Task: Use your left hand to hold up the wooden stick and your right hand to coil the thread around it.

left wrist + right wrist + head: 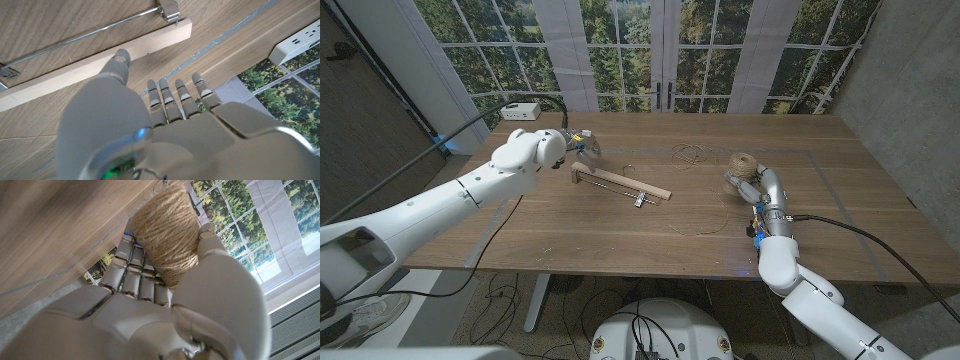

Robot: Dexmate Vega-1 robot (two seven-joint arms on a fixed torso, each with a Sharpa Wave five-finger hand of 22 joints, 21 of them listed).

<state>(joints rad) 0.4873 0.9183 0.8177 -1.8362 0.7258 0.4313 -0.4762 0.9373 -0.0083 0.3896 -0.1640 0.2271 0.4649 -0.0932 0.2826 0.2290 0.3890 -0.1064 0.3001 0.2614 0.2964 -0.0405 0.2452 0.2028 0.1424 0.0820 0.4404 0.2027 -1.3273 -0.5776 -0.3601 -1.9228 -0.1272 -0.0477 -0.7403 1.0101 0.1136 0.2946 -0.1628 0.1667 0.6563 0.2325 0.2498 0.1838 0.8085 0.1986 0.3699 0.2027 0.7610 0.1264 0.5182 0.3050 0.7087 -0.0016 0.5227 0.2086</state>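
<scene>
Head view: my left hand, fingers spread, hovers over the wooden stick at centre; my right hand grips the twine spool.

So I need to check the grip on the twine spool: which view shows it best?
The right wrist view: the twine spool shows large, gripped by the right hand. The head view shows it small, in that hand at the table's right. The left wrist view shows the wooden stick instead.
</scene>
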